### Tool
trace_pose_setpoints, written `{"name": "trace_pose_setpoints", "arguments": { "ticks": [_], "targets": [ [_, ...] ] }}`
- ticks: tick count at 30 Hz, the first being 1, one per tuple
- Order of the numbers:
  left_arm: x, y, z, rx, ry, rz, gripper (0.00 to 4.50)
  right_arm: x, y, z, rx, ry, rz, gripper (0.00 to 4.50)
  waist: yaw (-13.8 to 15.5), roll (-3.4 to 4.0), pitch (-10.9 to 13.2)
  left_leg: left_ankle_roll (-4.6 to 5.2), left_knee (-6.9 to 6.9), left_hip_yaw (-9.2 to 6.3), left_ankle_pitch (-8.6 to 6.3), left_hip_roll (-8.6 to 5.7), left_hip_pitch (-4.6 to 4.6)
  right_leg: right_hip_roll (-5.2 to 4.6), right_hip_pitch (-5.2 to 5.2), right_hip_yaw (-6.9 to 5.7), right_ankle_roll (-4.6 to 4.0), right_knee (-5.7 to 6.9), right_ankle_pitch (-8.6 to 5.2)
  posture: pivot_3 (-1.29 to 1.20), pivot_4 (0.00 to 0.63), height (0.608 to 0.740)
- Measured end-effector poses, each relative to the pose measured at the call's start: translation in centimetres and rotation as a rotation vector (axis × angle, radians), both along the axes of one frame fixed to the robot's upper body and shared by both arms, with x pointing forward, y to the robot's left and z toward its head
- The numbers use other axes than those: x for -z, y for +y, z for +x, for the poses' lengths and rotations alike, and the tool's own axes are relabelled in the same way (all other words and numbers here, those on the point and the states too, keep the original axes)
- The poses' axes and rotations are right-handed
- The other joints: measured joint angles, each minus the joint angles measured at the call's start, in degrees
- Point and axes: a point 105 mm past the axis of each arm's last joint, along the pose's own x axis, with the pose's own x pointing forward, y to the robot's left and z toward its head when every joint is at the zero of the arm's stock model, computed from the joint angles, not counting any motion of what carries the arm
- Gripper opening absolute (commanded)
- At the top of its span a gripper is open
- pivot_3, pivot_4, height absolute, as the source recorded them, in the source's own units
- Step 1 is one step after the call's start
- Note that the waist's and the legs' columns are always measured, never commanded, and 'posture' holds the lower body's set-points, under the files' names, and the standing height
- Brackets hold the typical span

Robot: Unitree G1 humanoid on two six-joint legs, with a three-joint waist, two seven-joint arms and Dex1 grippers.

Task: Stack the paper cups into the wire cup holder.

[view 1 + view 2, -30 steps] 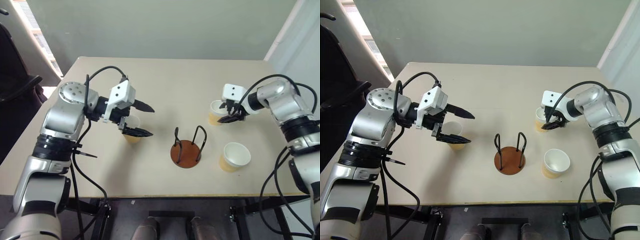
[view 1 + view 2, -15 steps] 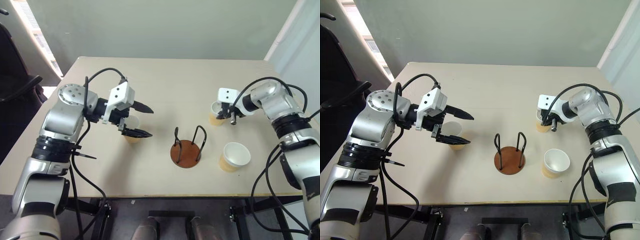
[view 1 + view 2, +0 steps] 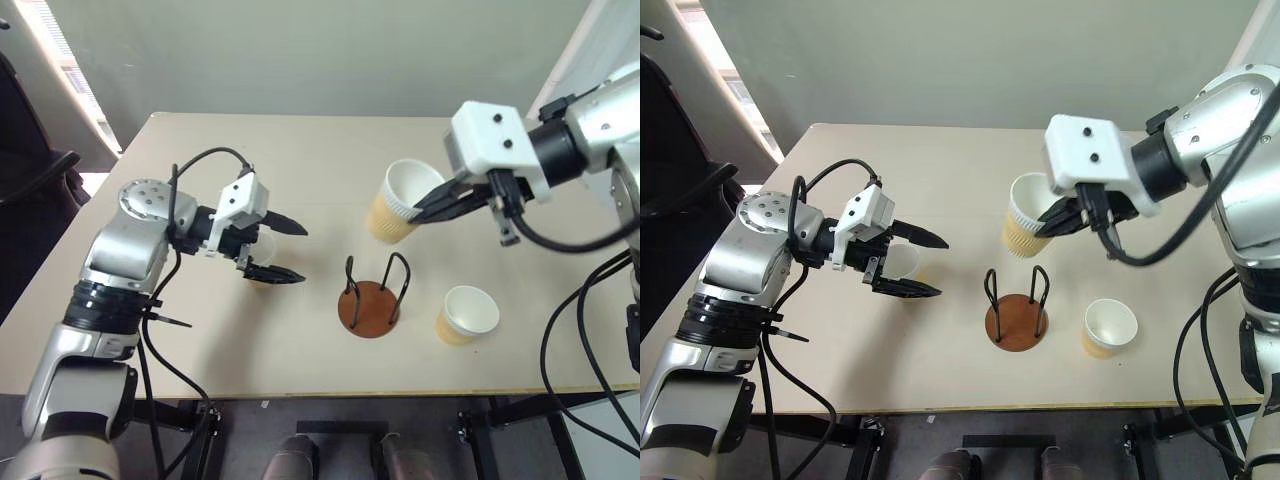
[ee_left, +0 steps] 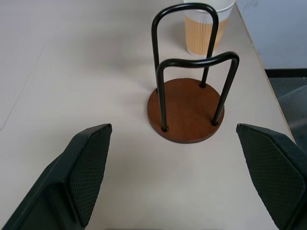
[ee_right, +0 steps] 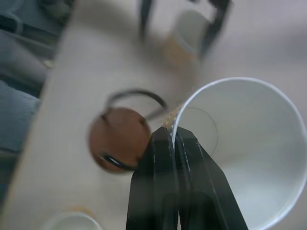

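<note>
While the right gripper (image 3: 1058, 217) was clamped shut on the rim of one paper cup (image 3: 1028, 216), that held cup hung tilted in the air above the table (image 3: 330, 160), behind and slightly right of the wire cup holder (image 3: 372, 297). The two black fingers (image 5: 165, 158) pinched the cup wall at the white rim, one inside and one outside.

The left gripper (image 3: 283, 250) stood wide open, holding nothing. A second cup (image 3: 902, 263) sat on the table between its two fingers, without visible contact. A third cup (image 3: 463, 314) stood upright just right of the holder, apart from both grippers.

The left wrist view showed the holder's two wire loops rising from the round brown base, with the third cup directly beyond it; the head views did not show this alignment. The right wrist view showed the white interior of the held cup, with the holder base below and beside it.

The second cup was largely hidden by the left gripper's fingers in the head views. The far background of the right wrist view was blurred and hard to make out.
</note>
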Motion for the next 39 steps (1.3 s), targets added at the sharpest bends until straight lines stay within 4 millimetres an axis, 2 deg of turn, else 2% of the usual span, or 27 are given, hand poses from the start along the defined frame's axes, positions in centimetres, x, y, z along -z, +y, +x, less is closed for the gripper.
{"name": "trace_pose_setpoints", "arguments": {
  "ticks": [3, 8, 18, 21, 29, 32, 35, 39],
  "targets": [
    [0.3, -0.5, 0.0, 0.019, 0.007, -0.003, 4.5, 1.1, 0.7, -0.5, -0.022, 0.015, -0.026, 0.03, 0.0, -0.01, 0.0, 0.13, 0.18, -0.02, -0.06, 0.0, 0.05, 0.01, 0.01, 0.0, -0.01, 0.21, 0.0, 0.0, 0.15, 0.74],
    [0.5, -0.8, 0.1, 0.028, 0.008, -0.003, 4.5, 2.7, 0.6, 0.3, -0.001, 0.03, -0.06, 0.03, -0.1, -0.01, 0.0, 0.15, 0.26, -0.02, -0.05, 0.0, 0.14, 0.01, 0.0, 0.0, 0.0, 0.44, 0.0, 0.0, 0.15, 0.74],
    [0.6, -0.7, 0.2, 0.028, 0.002, -0.002, 4.5, 4.2, 0.0, 1.2, 0.007, 0.023, -0.11, 0.03, 0.0, -0.01, 0.0, 0.18, 0.32, -0.02, -0.02, 0.0, 0.17, 0.01, 0.04, 0.0, 0.01, 0.49, 0.02, 0.0, 0.15, 0.74],
    [0.6, -0.7, 0.2, 0.027, 0.002, -0.001, 4.5, 4.3, 0.2, 1.2, -0.002, 0.023, -0.107, 0.57, -0.1, -0.01, 0.0, 0.18, 0.32, -0.02, -0.02, 0.0, 0.19, 0.02, 0.05, 0.01, 0.01, 0.49, 0.01, 0.0, 0.15, 0.74],
    [0.7, -0.7, 0.2, 0.019, 0.002, -0.002, 4.5, 4.3, 1.6, 1.5, -0.021, -0.001, -0.058, 3.35, -0.1, -0.01, 0.0, 0.18, 0.32, -0.02, -0.02, 0.0, 0.19, 0.01, 0.06, 0.01, 0.01, 0.5, 0.01, 0.0, 0.15, 0.74],
    [0.6, -0.6, 0.5, -0.005, -0.02, 0.005, 4.5, 4.1, 1.7, 2.2, 0.017, -0.013, -0.013, 3.35, 0.0, -0.02, 0.0, 0.18, 0.33, -0.02, -0.02, 0.0, 0.19, 0.01, 0.06, 0.01, 0.01, 0.5, 0.02, 0.0, 0.15, 0.74],
    [0.2, 0.2, 0.5, -0.029, -0.108, 0.088, 4.5, 3.7, 0.3, 3.0, 0.109, 0.008, 0.051, 3.35, 0.0, -0.02, 0.0, 0.18, 0.33, -0.02, -0.02, -0.01, 0.17, 0.01, 0.06, 0.01, 0.01, 0.45, 0.01, 0.0, 0.15, 0.74],
    [-0.2, 1.2, 0.3, -0.065, -0.208, 0.206, 4.5, 2.7, -1.2, 2.7, 0.188, 0.097, 0.168, 3.35, 0.0, -0.02, 0.0, 0.15, 0.25, 0.0, 0.0, -0.02, 0.18, 0.03, 0.07, 0.04, 0.01, 0.37, 0.0, 0.0, 0.15, 0.74]
  ]
}}
